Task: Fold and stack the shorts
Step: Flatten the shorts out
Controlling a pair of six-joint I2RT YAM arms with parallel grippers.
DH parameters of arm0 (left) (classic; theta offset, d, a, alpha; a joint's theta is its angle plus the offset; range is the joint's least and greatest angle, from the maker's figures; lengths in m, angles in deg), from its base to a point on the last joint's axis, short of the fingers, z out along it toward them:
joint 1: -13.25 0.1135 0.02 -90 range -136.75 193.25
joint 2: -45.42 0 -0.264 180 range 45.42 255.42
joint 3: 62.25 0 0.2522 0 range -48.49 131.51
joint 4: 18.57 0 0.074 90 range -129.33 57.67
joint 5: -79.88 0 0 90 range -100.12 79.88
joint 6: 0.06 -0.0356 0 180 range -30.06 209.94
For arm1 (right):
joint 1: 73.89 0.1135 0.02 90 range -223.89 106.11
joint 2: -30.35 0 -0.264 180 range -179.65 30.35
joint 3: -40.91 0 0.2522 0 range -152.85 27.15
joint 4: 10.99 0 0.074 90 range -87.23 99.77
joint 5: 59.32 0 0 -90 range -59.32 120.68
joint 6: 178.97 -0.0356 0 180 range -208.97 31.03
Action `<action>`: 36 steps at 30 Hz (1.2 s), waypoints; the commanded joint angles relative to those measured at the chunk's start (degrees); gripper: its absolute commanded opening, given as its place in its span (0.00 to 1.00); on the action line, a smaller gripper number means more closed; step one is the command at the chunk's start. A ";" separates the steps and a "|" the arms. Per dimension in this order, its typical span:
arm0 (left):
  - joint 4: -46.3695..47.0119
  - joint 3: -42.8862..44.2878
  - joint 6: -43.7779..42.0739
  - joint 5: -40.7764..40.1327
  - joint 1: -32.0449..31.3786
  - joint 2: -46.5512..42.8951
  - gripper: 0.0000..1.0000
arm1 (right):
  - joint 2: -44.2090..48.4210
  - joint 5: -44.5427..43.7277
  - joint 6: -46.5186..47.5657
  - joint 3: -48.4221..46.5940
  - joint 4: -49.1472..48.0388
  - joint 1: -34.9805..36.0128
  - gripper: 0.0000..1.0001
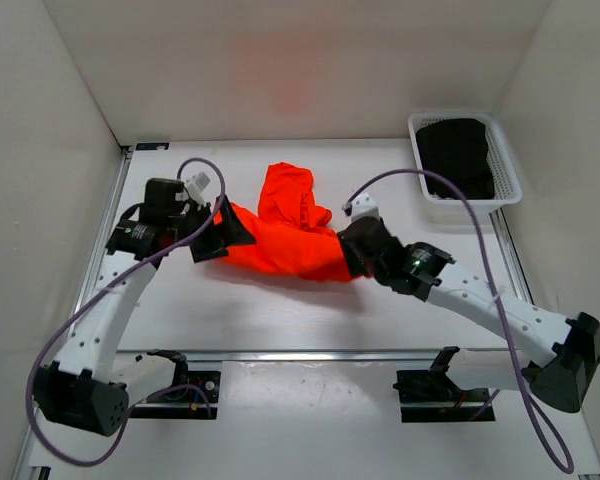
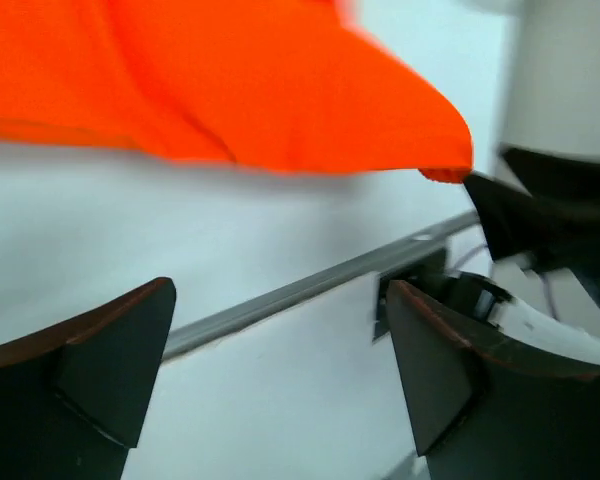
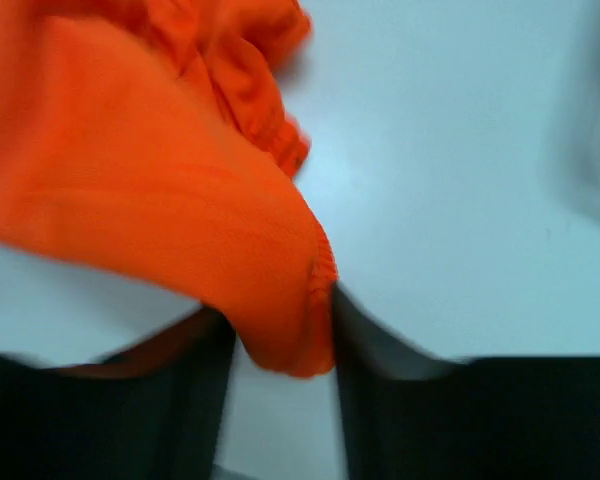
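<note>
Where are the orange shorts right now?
Top view, centre: the shorts sit between the left gripper and the right gripper, whose fingers flank one end.

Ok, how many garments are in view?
2. Orange shorts in the middle of the table; a dark garment in the basket at far right. More may be hidden under it.

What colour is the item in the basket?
Black. The item shows best in the top view.

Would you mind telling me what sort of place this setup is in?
Probably a lab test cell for robot clothes folding: plain white walls box in a white table bearing orange shorts, two robot arms are bolted at its near edge, and a white basket holds dark clothing.
</note>
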 commanded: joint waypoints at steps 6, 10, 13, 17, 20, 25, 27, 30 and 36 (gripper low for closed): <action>-1.90 -0.94 -2.50 -12.46 2.27 6.02 0.44 | 3.58 -11.84 -18.27 3.94 11.34 4.97 0.82; -5.94 0.56 0.04 -22.55 2.27 13.14 0.12 | 6.13 -5.27 -26.77 3.94 15.38 -1.78 0.74; -7.62 -2.32 2.77 -27.49 2.27 15.35 0.22 | 9.03 13.37 -33.81 8.40 14.52 -11.01 0.68; -5.43 -11.54 4.62 -26.03 7.27 14.56 0.99 | 16.31 34.41 -44.25 21.84 5.75 -18.22 0.75; 0.63 -18.06 5.32 -21.28 10.52 14.56 0.99 | 21.06 40.18 -52.18 33.18 -2.43 -18.77 0.79; 5.39 -19.47 5.24 -20.74 11.15 23.33 0.99 | 25.29 46.34 -64.05 43.21 -11.05 -22.36 0.82; 6.96 -18.87 4.71 -20.13 11.76 27.02 0.99 | 26.70 48.09 -66.09 46.38 -14.13 -24.30 0.82; 8.37 -17.64 4.18 -19.25 11.76 32.02 0.99 | 27.93 49.33 -71.09 51.29 -19.84 -26.06 0.81; 9.00 -14.91 3.66 -18.71 12.29 36.27 0.42 | 25.92 41.19 -66.11 52.46 -23.72 -28.87 0.57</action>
